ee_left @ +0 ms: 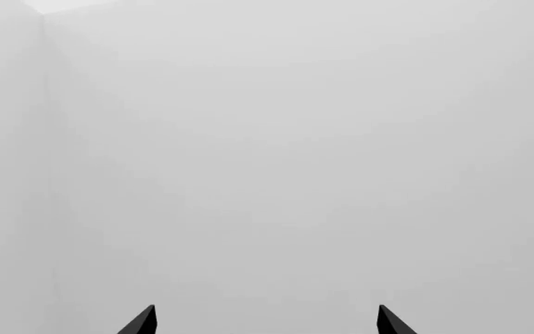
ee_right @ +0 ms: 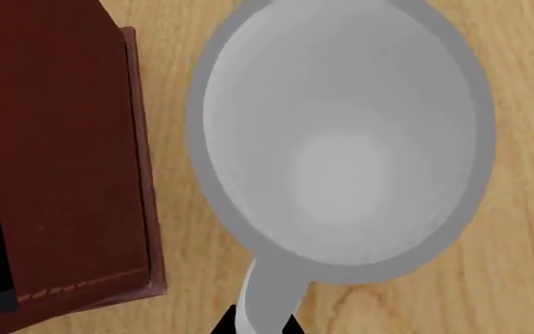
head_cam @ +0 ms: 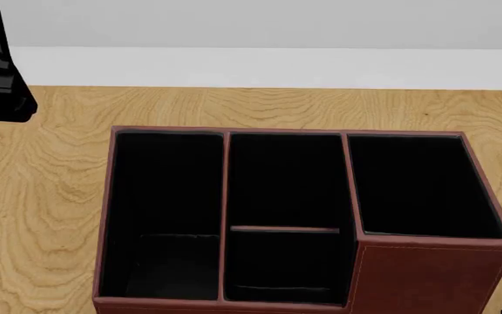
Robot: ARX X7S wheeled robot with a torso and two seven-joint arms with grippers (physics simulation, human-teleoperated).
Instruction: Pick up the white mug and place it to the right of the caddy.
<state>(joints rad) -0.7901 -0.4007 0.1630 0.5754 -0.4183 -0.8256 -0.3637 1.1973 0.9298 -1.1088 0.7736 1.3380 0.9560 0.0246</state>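
Plain glossy white mug [ee_right: 341, 139], held by its handle in my right gripper above the wooden desk [ee_right: 517, 292], seen from straight above: round open mouth, empty pale inside, loop handle sticking out from the rim. Just beside the reddish-brown corner of the caddy [head_cam: 425, 275], a narrow strip of wood between them. Caddy large, leather-look, stitched along the edge, three black-lined compartments open upward, the middle one split by a shelf; set well in from the desk's far edge.
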